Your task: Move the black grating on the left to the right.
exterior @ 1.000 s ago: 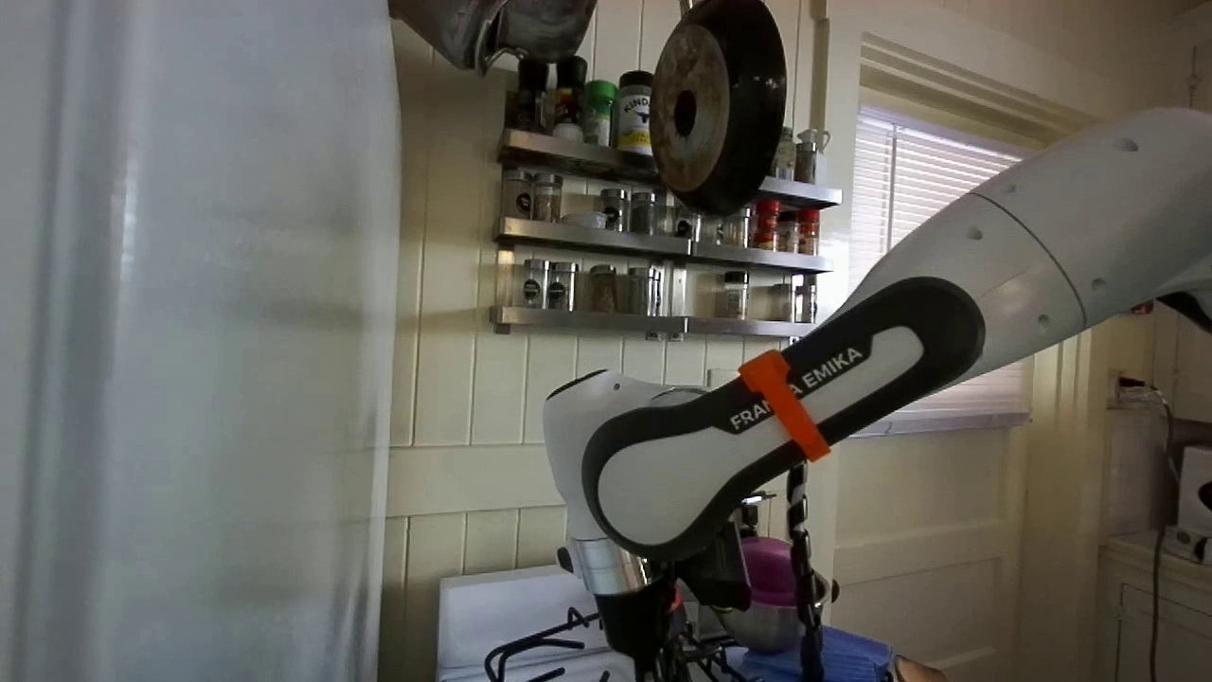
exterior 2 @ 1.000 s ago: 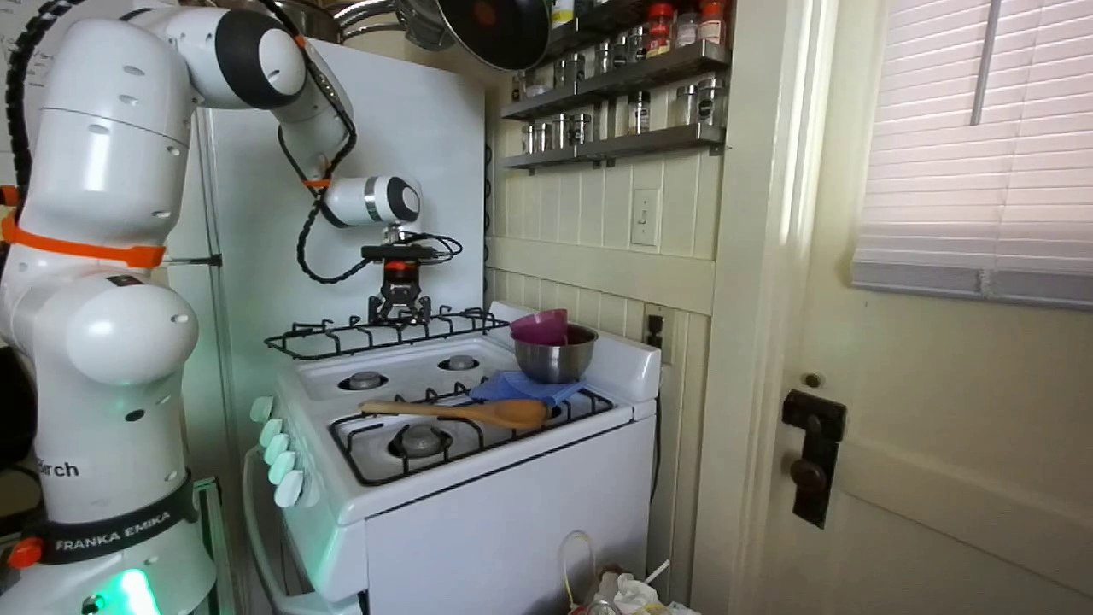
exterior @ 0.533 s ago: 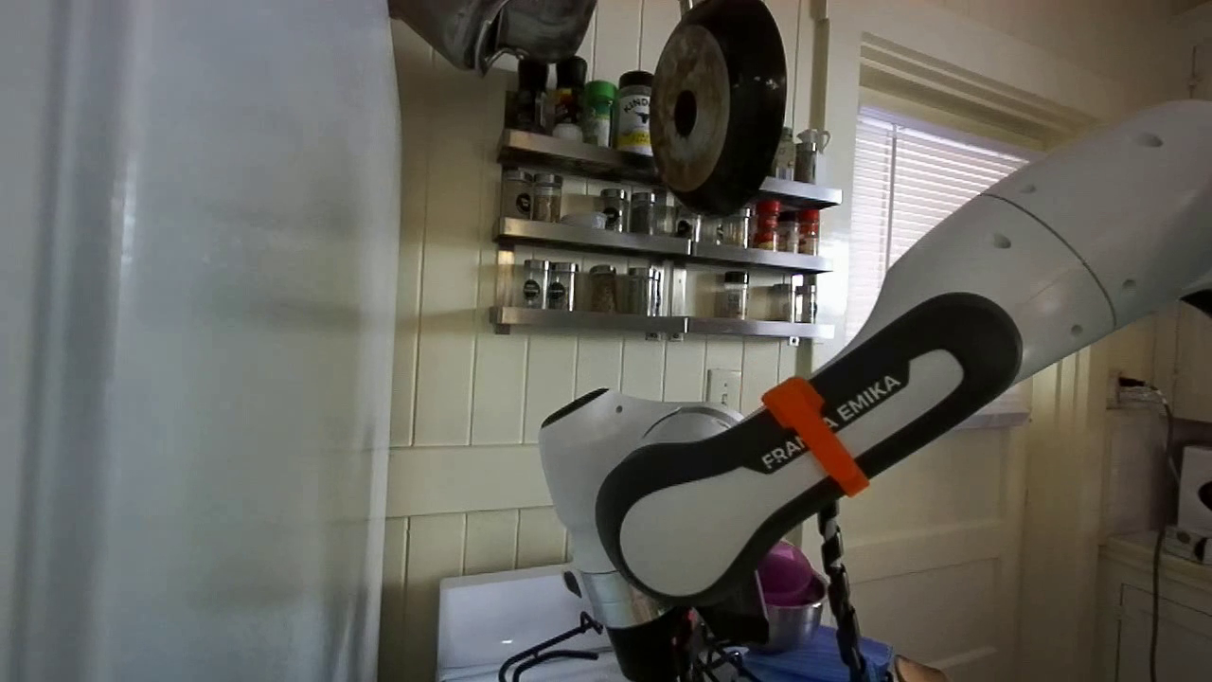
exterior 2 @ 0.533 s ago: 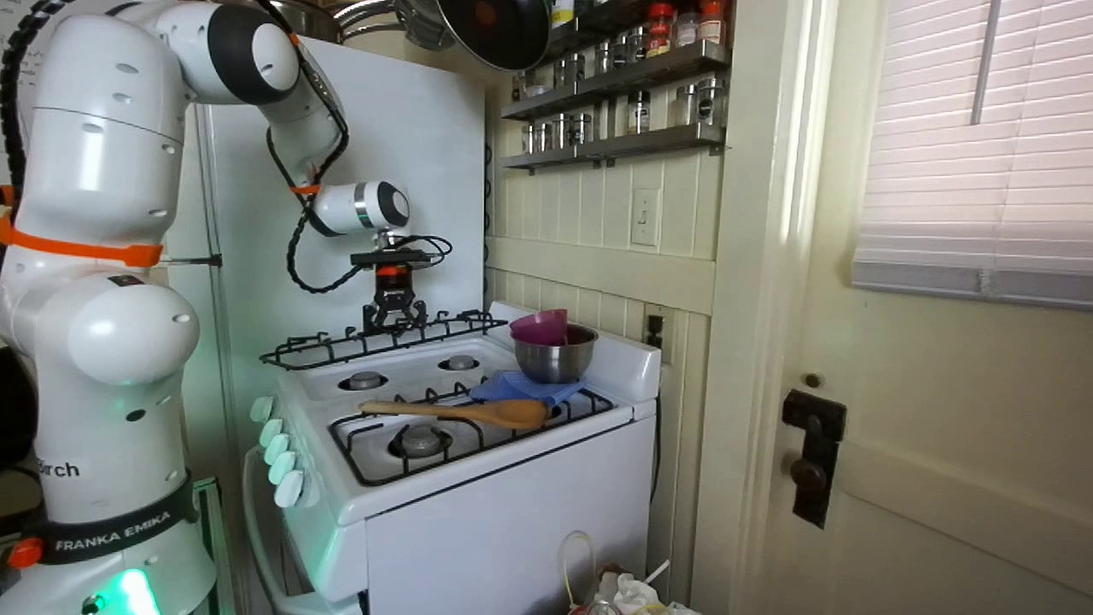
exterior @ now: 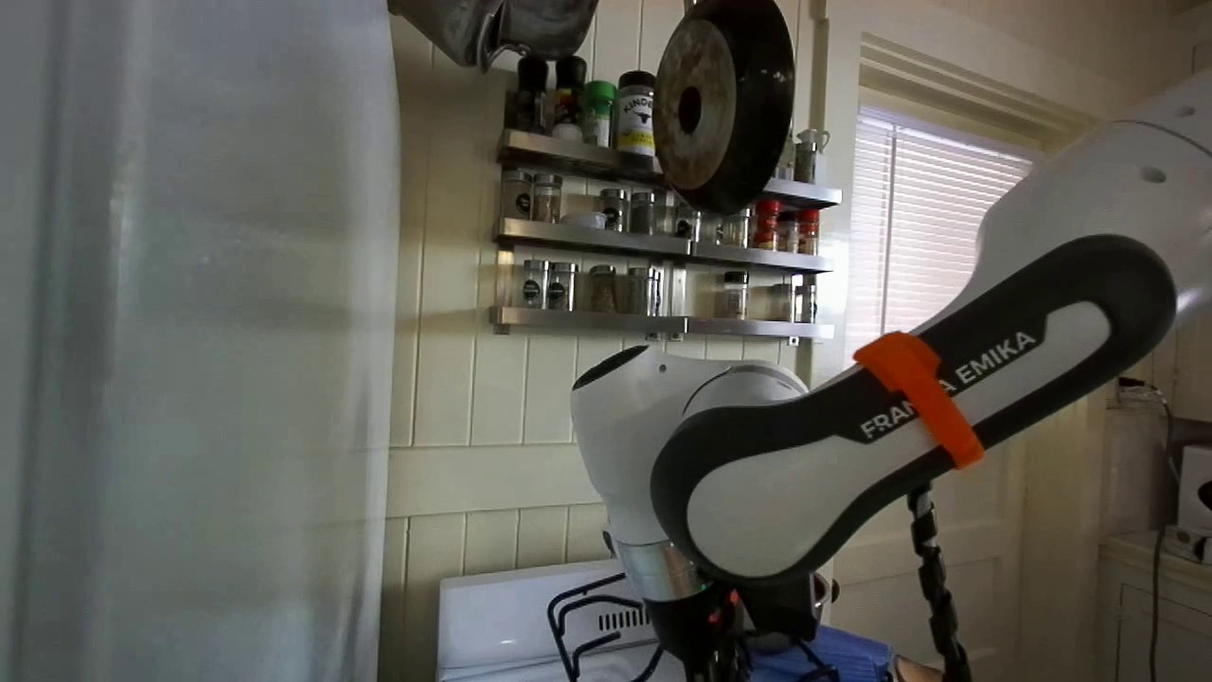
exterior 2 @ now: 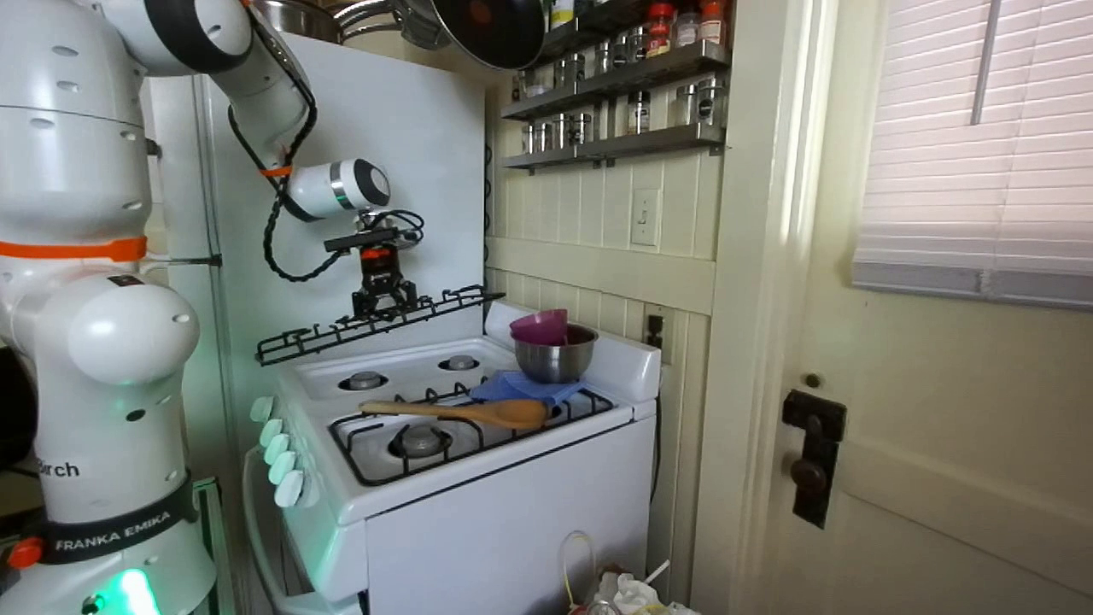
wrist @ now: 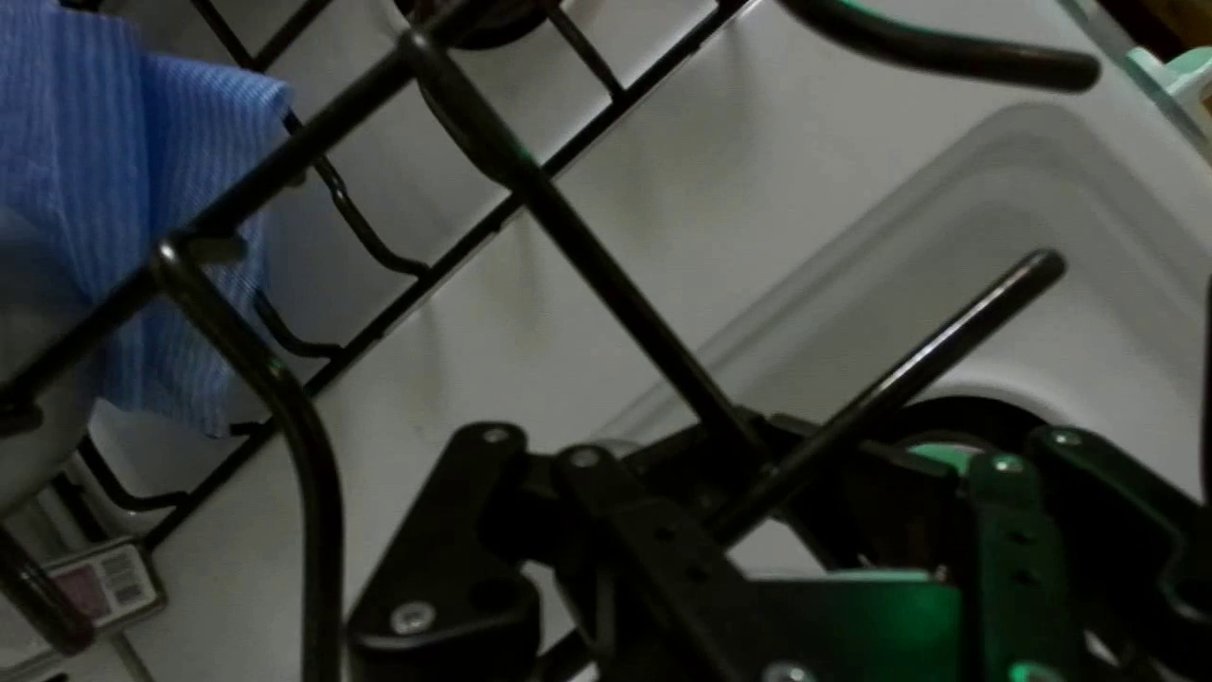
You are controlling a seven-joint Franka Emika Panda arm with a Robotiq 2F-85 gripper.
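Right now your gripper (exterior 2: pixel 384 313) is closed down on the black grating (wrist: pixel 625 296), and you have it held up over the white tabletop (exterior 2: pixel 410 371) of the stove (exterior 2: pixel 512 512). The hold sits near the middle of the grating's length; the contact itself is too dark to make out in the wrist view. Note the slant: in an exterior view the end by the backsplash (exterior 2: pixel 623 363) rides high, while the end by the knobs (exterior 2: pixel 275 448) dips and juts past the tabletop's edge. Lower down, on this side of the tabletop, you have a front burner (exterior 2: pixel 365 381) and a rear burner (exterior 2: pixel 461 363).

On the tabletop's other side lies a second grate (wrist: pixel 473 235), flat, and an exterior view shows you that it is well apart from the one in your grip, though their bars cross in the wrist view. A wooden spoon (exterior 2: pixel 512 414) rests across that second grate, handle toward the knobs. Just beside the spoon is a blue cloth (exterior 2: pixel 512 386), with a steel bowl (exterior 2: pixel 555 363) standing upright on it and a purple pot (exterior 2: pixel 540 326) tilted inside the bowl. Higher up, steel shelves (exterior: pixel 587 319) carry spice jars (exterior: pixel 603 289), and a round black pan (exterior: pixel 724 106) hangs in front of them.
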